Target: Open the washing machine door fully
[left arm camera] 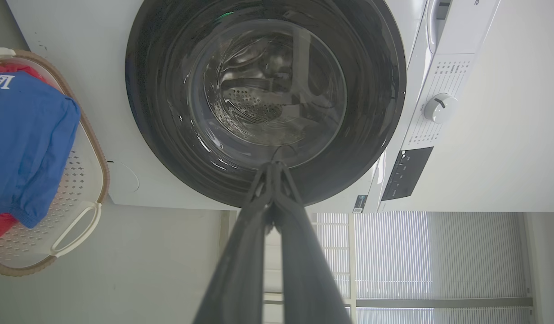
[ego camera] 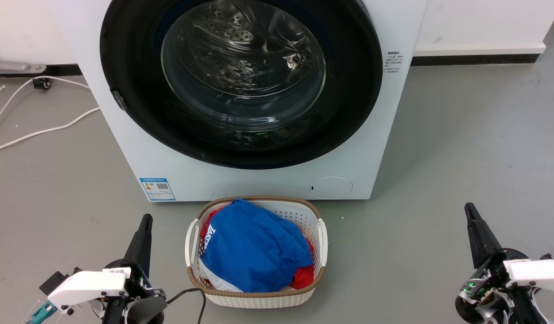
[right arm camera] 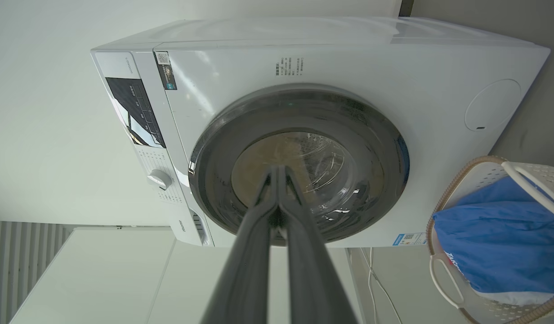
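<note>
Basket before door — bare floor beside

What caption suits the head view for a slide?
Closed washing machine door, with shut left gripper and right gripper flanking a laundry basket.
</note>
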Robot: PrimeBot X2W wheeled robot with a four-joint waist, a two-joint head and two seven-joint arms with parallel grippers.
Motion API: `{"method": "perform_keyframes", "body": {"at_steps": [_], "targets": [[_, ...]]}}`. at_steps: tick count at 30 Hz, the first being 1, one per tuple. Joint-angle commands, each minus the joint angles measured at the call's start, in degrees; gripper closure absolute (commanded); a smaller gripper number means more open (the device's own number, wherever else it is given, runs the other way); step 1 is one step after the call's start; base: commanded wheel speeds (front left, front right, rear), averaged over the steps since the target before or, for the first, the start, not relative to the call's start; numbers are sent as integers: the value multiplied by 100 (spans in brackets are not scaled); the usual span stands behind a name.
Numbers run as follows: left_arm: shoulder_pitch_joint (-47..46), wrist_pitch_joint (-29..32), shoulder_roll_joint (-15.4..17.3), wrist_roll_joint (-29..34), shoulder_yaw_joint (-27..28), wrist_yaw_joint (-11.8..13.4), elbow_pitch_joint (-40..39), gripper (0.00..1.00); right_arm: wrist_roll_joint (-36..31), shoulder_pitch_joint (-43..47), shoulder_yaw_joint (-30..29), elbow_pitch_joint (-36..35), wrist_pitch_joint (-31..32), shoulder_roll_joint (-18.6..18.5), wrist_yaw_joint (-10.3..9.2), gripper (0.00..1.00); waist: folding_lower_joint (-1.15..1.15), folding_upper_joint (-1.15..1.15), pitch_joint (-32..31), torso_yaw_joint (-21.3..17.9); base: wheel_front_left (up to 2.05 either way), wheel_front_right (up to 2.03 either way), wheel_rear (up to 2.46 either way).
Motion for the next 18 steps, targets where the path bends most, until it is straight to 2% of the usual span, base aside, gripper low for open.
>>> {"method": "perform_keyframes", "body": {"at_steps": [1,13,14,18], "targets": [[-36,13,-14,0,14,-11,-1,100,-28,-66,-8,9,20,20,0,100,0,0,0,0,0,0,0],[-36,13,-14,0,14,-10,-1,100,-32,-68,-17,9,28,27,0,100,0,0,0,0,0,0,0],[0,0,0,0,0,1,2,0,-11,0,-10,2,5,6,0,0,0,0,0,0,0,0,0],[133,-28,-12,7,-44,4,145,0,-29,141,5,145,-24,17,-1,0,0,0,1,0,0,0,0]]}}
